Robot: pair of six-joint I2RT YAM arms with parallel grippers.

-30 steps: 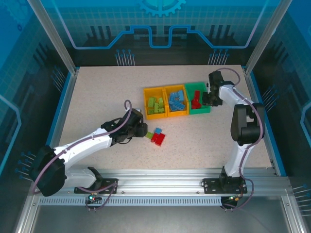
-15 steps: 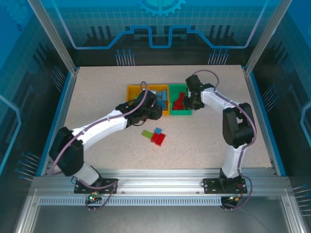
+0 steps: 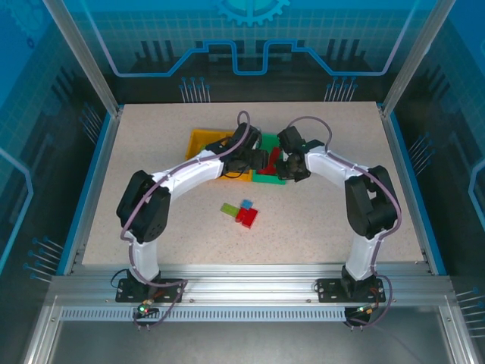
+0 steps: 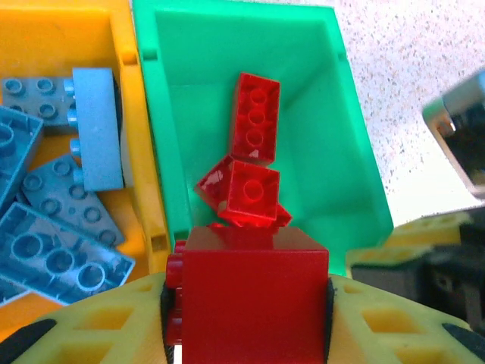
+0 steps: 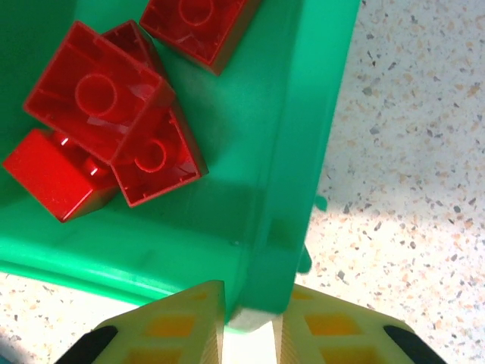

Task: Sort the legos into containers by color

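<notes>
Bricks [image 3: 241,211], four of them loose, lie at 6 o'clock of the green bin [image 3: 265,180] in the overhead view. Left wrist: the left gripper [image 4: 246,322] clamps a red brick [image 4: 250,277] at 6 o'clock, with the bin at 12. Right wrist: the right gripper [image 5: 248,334], at 6 o'clock, is pinched tight on the bin's wall.

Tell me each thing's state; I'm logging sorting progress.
Left pincer: shut on red brick.
Right pincer: shut on green bin wall.
Green bin: holds red bricks.
Yellow bin: holds blue bricks.
Loose bricks: four, unsorted on table.
</notes>
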